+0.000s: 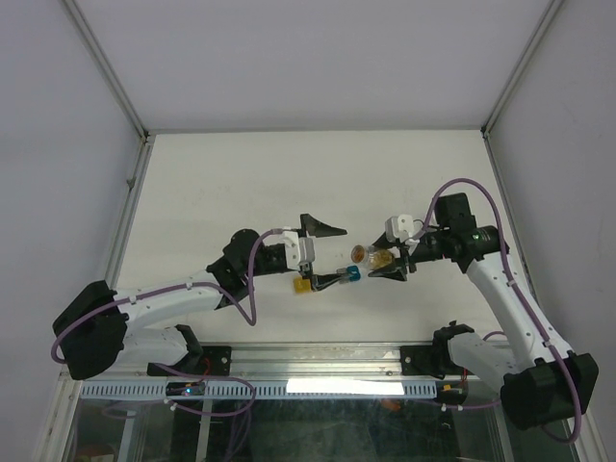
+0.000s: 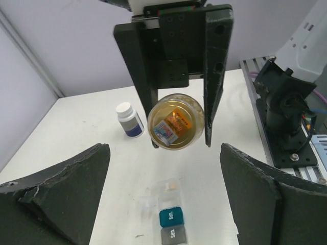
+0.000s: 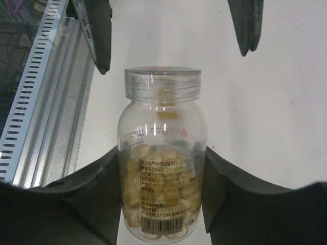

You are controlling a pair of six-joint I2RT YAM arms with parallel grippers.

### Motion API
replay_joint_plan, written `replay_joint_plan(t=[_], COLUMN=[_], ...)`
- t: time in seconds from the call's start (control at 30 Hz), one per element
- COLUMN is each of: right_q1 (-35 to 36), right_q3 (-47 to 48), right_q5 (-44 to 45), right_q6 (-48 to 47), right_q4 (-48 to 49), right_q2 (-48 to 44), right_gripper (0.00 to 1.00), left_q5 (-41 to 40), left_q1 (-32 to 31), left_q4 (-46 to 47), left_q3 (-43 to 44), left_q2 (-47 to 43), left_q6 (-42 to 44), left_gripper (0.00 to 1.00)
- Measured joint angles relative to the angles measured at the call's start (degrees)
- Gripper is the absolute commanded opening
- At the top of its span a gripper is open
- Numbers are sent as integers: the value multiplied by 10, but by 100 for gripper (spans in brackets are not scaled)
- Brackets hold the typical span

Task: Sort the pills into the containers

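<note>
right wrist view: the vial fills frame centre, cap at the top. the right jaws are closed on its lower body from both sides. we see the pills heaped in its lower half, pale tan, with none loose on the table.

left wrist view: the vial shows end-on at centre, held off the table and beyond the containers, a short strip at lower middle. the left jaws stand wide open at the lower corners, holding nothing. a white-capped bottle stands left of centre, apart from the strip.

top external view: the yellow compartment is at the strip's left end and the blue compartment is to its right, with the vial just up and right of the blue.

handling, our judgement:
- the vial looks rigid, smooth and light, so likely slippery.
- the body grip seems sound. we would take the cap around its rim with the left jaws.
- the pills look small and hard and would roll, so we think they are better tipped out than pinched.
- the strip is thin, light plastic and may skid if nudged.

writing:
- "sun." is in white on the blue lid and on the grey lid below it.
- the vial label carries a barcode and fine print we cannot read.
- an orange-and-blue printed piece shows through the vial's end, illegible.
- the bottle's label is too small to read.
</note>
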Motion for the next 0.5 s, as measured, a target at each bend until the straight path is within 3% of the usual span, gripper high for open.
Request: replay_joint_plan(t=[0.2, 0.5], right_q1=[-4, 9], right_q3=[10, 10], right_q5=[0, 10], right_q6=[-46, -69], right_q4=[-42, -60], right_q2=[27, 49], right_gripper=[0, 0], left_q5=[50, 56], left_q1=[4, 4], left_q4=[39, 62], left_q3=[0, 5], left_q2=[42, 76], left_q6=[1, -7], left_gripper=[79, 65])
